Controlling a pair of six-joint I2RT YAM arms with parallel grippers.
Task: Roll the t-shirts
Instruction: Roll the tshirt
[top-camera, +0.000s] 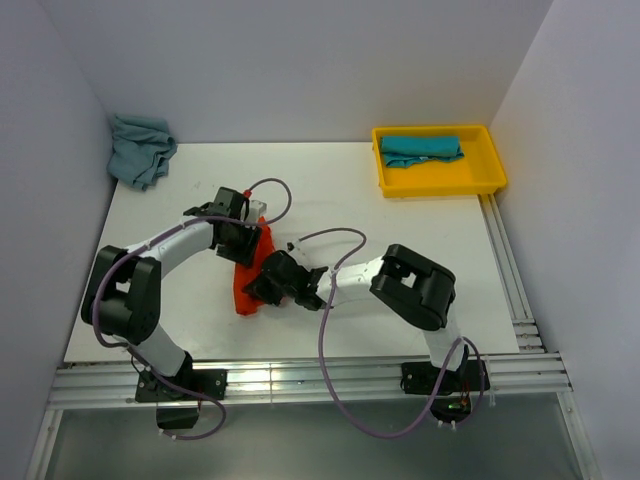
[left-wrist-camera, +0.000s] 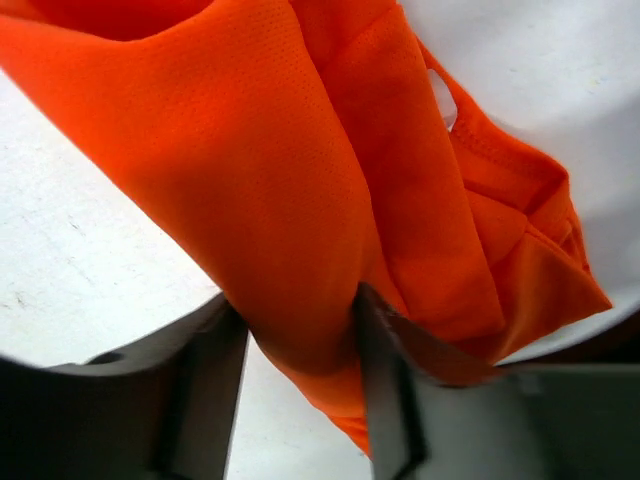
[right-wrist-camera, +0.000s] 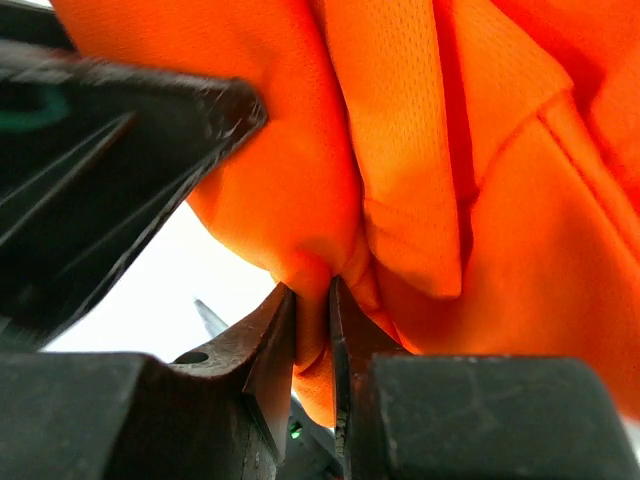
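The yellow tray (top-camera: 392, 186) sits at the far right of the white table (top-camera: 330, 180), and I place everything from it. The orange shirt (top-camera: 252, 272) lies on the table well to the left of the tray and nearer to my bases. It is bunched into a long, narrow strip. Both of my grippers meet on it.

My left gripper (top-camera: 243, 238) is at the end of the strip that points toward the tray's depth. In the left wrist view its jaws stand fairly wide, yet a thick fold of the orange shirt (left-wrist-camera: 300, 200) fills the gap. The cloth touches both fingers (left-wrist-camera: 212, 385) and narrows where it passes between them, and the jaws are still closing on it.

My right gripper (top-camera: 272, 282) is just beside the left one, on the side of the strip facing the tray. Its fingers (right-wrist-camera: 268, 345) are almost together, with only a slit between them. They pinch a thin fold of the orange shirt (right-wrist-camera: 400, 150).

A teal shirt (top-camera: 421, 148) lies folded inside the tray. A grey-blue shirt (top-camera: 140, 148) lies crumpled far to the left of the tray, at about the same depth, against the left wall.
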